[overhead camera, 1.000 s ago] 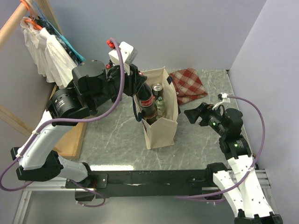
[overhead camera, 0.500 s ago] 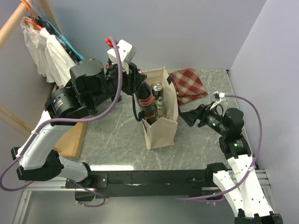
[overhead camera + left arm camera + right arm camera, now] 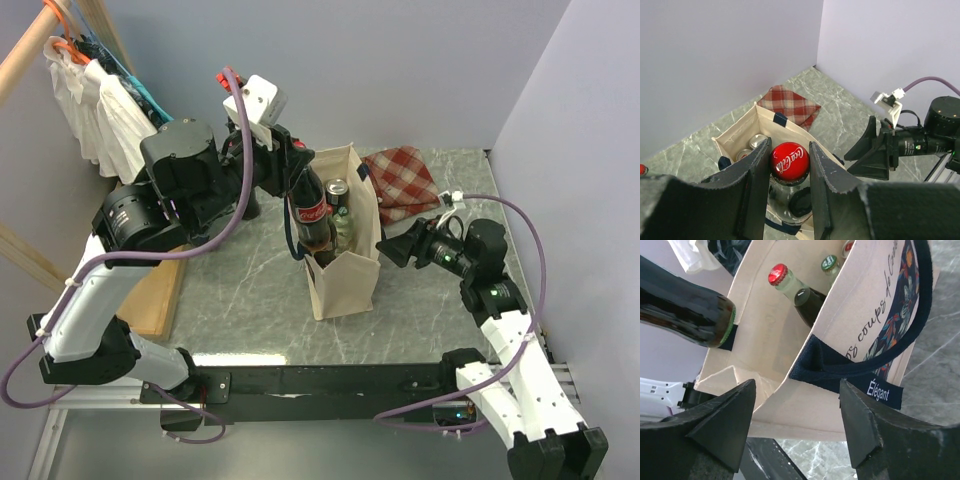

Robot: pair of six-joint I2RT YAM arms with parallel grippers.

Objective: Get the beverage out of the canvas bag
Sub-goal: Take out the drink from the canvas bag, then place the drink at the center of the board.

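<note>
The cream canvas bag [image 3: 345, 275] stands open in the middle of the table, its navy handles hanging down. My left gripper [image 3: 296, 168] is shut on the red cap of a dark cola bottle [image 3: 314, 215] and holds it upright, raised, with its base about level with the bag's near rim. In the left wrist view the cap [image 3: 789, 160] sits between my jaws [image 3: 790, 146] above the bag [image 3: 740, 131]. My right gripper [image 3: 392, 248] is open and empty just right of the bag. Its wrist view [image 3: 797, 385] faces the bag's printed side [image 3: 790, 405] and the bottle [image 3: 685, 307].
A can [image 3: 337, 188] and a green glass bottle [image 3: 344, 228] stand inside the bag; two small capped bottles [image 3: 776, 275] show there in the right wrist view. A red checked cloth [image 3: 405, 180] lies behind the bag. Clothes [image 3: 110, 115] hang at left above a wooden board [image 3: 155, 290].
My left gripper has lifted the cola bottle higher out of the bag. My right gripper has moved left, closer to the bag's right side.
</note>
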